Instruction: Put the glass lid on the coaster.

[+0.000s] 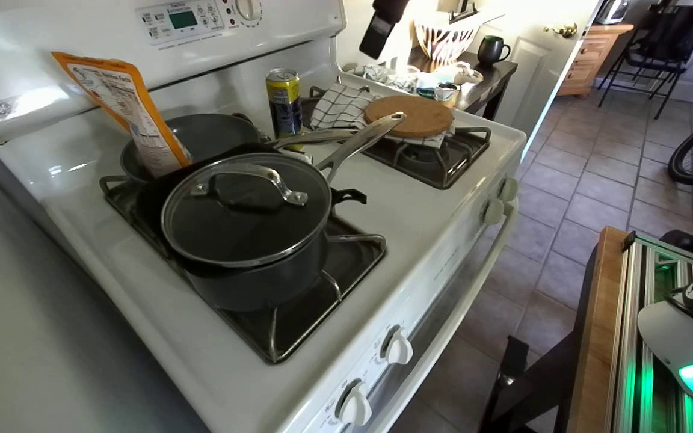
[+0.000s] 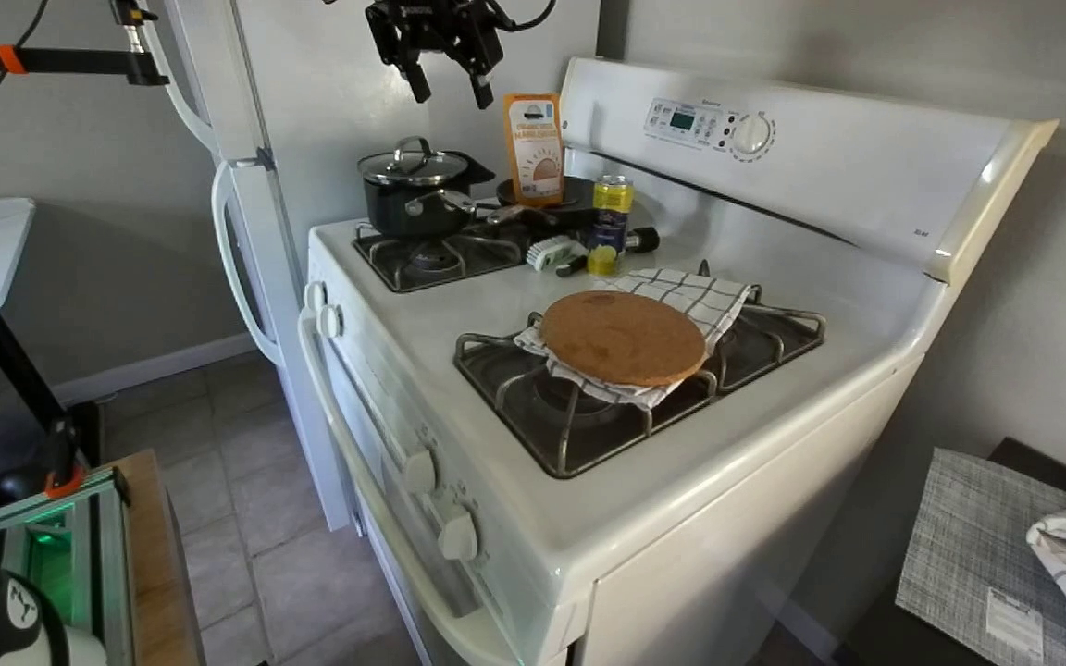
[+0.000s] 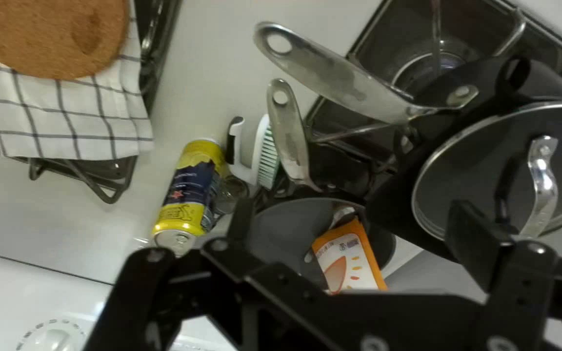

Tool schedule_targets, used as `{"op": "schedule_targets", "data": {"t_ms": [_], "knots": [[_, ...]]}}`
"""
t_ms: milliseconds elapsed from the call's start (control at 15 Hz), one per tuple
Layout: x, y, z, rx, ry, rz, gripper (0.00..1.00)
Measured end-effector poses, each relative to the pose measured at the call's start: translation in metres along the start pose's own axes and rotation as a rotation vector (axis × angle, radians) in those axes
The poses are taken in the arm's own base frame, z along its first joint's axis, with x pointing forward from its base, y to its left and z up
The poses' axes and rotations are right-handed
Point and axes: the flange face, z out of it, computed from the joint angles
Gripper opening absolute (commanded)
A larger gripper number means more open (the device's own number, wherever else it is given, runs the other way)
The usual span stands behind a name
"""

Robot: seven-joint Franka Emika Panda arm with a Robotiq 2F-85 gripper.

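Observation:
The glass lid point(image 1: 226, 231) is round and clear, with a metal rim and an arched metal handle. It lies on a dark pot, also in an exterior view point(image 2: 399, 167) and at the right of the wrist view point(image 3: 471, 161). The coaster point(image 1: 409, 115) is a round tan cork disc on a checked cloth on the far burner. It also shows in an exterior view point(image 2: 624, 338) and, partly cut off, in the wrist view point(image 3: 47, 36). My gripper point(image 2: 452, 97) is open and empty, in the air above the pots. Its fingers are wide apart in the wrist view point(image 3: 351, 212).
The pot point(image 1: 262, 282) and a pan point(image 2: 579, 192) holding an orange packet point(image 2: 535, 153) share one burner side. A yellow can point(image 2: 610, 227) and a brush point(image 2: 554, 252) stand between the burners. Metal pot handles point(image 3: 334, 73) point toward the coaster side. The stove's back panel point(image 2: 811, 176) rises behind.

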Motion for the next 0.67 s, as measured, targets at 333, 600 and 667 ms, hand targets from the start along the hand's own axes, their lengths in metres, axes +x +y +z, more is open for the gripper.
{"op": "schedule_targets", "data": {"t_ms": [333,600,667], "knots": [[0.0117,-0.0032,0.0022,0.019,0.006,-0.01,1.0],[0.0118,-0.0028,0.0021,0.019,0.006,-0.01,1.0],[0.0122,-0.0039,0.0029,0.02,0.005,-0.011,1.0]]}}
